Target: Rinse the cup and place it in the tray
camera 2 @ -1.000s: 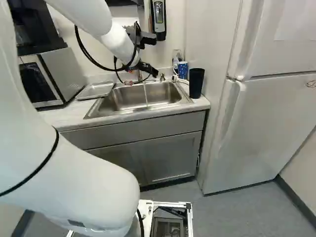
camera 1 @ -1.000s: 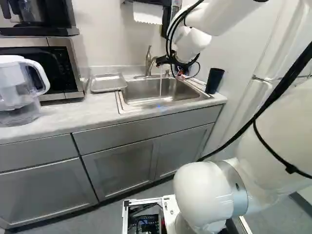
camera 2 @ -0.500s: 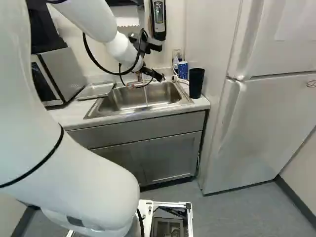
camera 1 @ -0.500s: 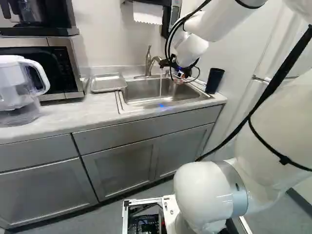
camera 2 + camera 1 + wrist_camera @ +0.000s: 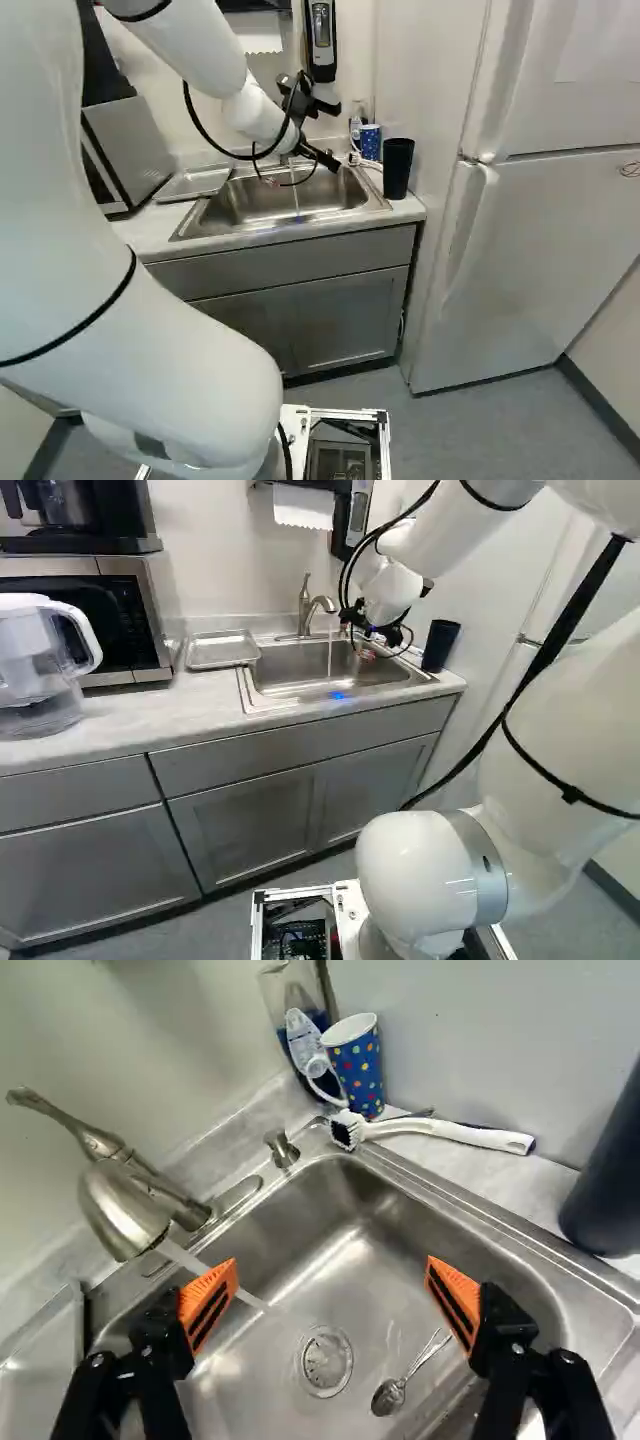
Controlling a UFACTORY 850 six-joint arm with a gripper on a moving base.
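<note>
My gripper (image 5: 322, 157) hangs over the back right part of the sink (image 5: 220, 221). In the wrist view the gripper (image 5: 330, 1278) is wide open, orange pads apart, nothing between them. A blue dotted cup (image 5: 357, 1065) stands upright ahead of the fingers, in the corner behind the sink, touching neither. Beside the sink stands a tall black cup (image 5: 612, 1175), also in the right base view. The metal tray (image 5: 221, 650) lies on the counter at the sink's other side. Water runs from the faucet (image 5: 125, 1210) past one finger into the basin.
A white brush (image 5: 450, 1136) lies along the sink's back corner, near a clear container (image 5: 290, 1000). A spoon-like utensil rests by the drain. A microwave (image 5: 130, 620) and pitcher (image 5: 40, 660) stand on the counter. The fridge (image 5: 530, 240) is to the right.
The arm has swung the gripper to the right and lower over the sink, away from the faucet and closer to the cups. It has stayed open. The base, cups and tray have not moved.
</note>
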